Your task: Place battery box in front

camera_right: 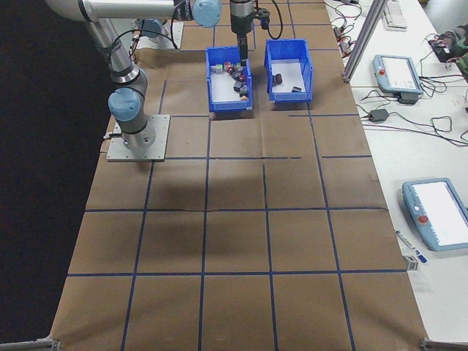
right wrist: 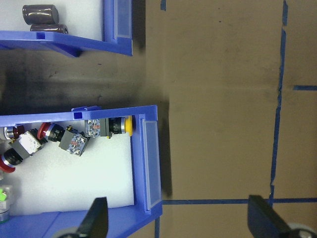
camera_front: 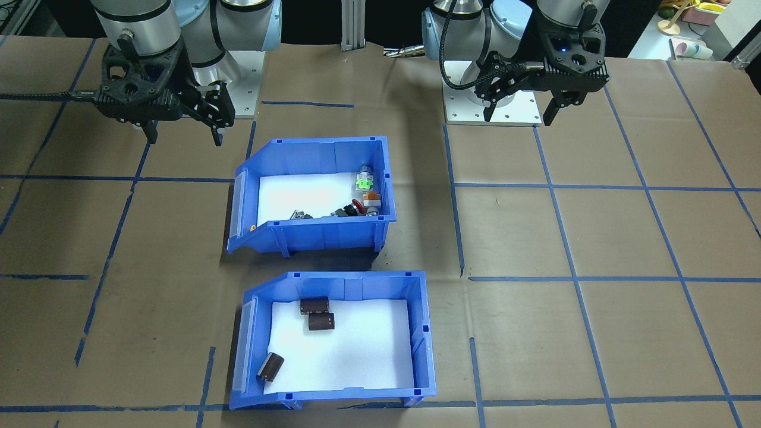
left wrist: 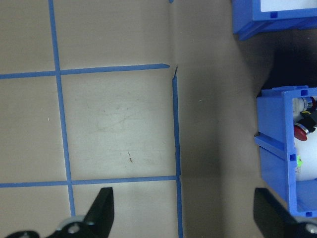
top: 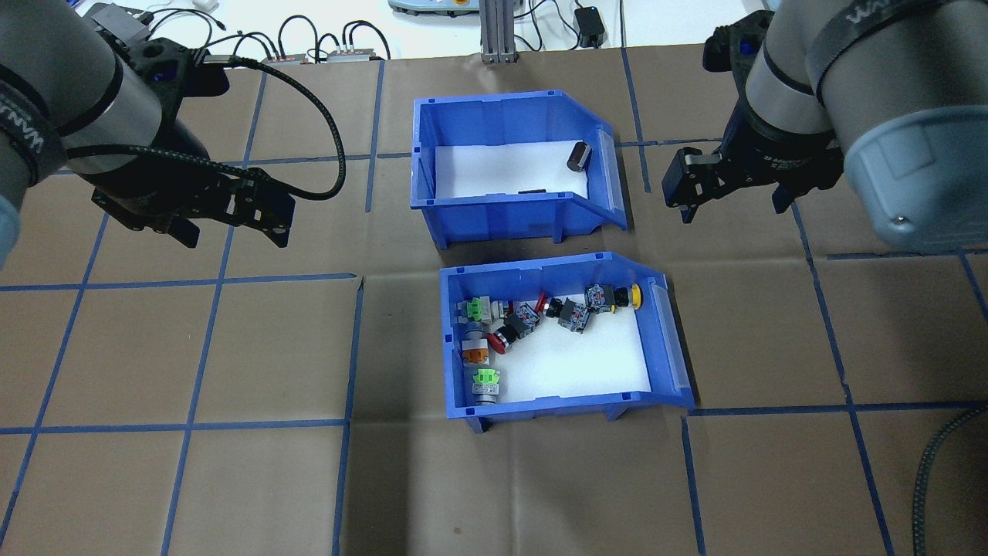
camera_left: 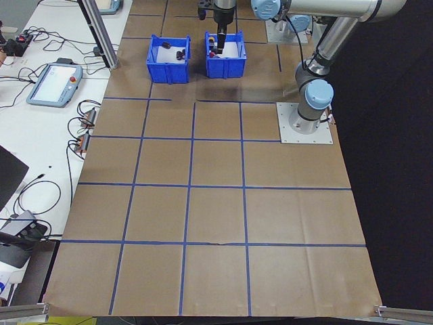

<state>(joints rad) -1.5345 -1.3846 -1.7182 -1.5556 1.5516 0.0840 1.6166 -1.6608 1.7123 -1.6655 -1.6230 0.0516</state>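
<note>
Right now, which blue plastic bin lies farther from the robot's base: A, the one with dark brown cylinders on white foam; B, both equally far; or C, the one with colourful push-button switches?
A: in the front-facing view the blue plastic bin with dark brown cylinders sits below the switch bin, farther from the base.

Two blue bins: the battery box (camera_front: 333, 339) with three dark cylinders (camera_front: 314, 305), and the other bin (camera_front: 312, 196) with about eight push-button switches (top: 525, 315); two grippers

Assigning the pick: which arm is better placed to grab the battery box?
Probably right. The right hand hovers open beside the switch bin, at its sloped front; the left hand is farther off.
</note>
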